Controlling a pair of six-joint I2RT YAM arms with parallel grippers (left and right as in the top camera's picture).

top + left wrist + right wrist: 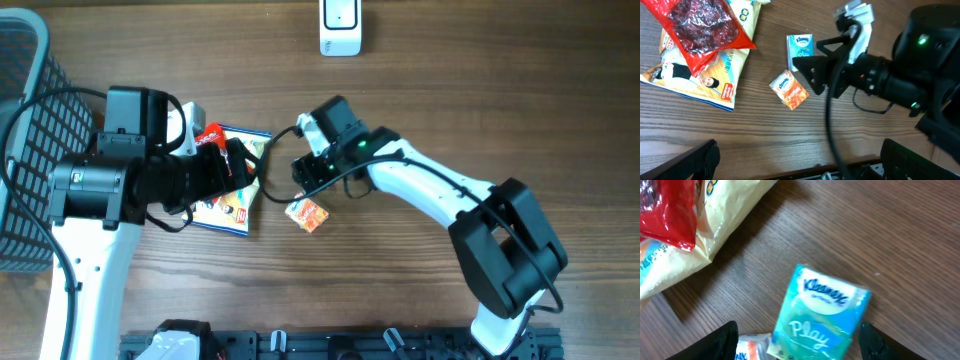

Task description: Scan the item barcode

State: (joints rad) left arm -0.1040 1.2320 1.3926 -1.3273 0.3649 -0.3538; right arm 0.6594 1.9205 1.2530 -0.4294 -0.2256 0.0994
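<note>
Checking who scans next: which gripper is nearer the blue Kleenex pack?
Right. The right gripper hangs over the Kleenex pack, straddling it; the left gripper is farther off, by the snack bags.

You see left arm (85, 240) and right arm (425, 185): white shells, black joint housings. On right wrist, green light (357, 146) glows. Along both, black cables (268, 160) loop. Fingers of right gripper (797, 342) matte black.

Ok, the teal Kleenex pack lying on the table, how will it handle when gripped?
The Kleenex pack looks soft: its wrapper is puffy and crinkled, so it would probably squash. The glossy film may be slippery. It lies flat on the table, so rolling seems unlikely, and a tissue pack is likely light.
</note>
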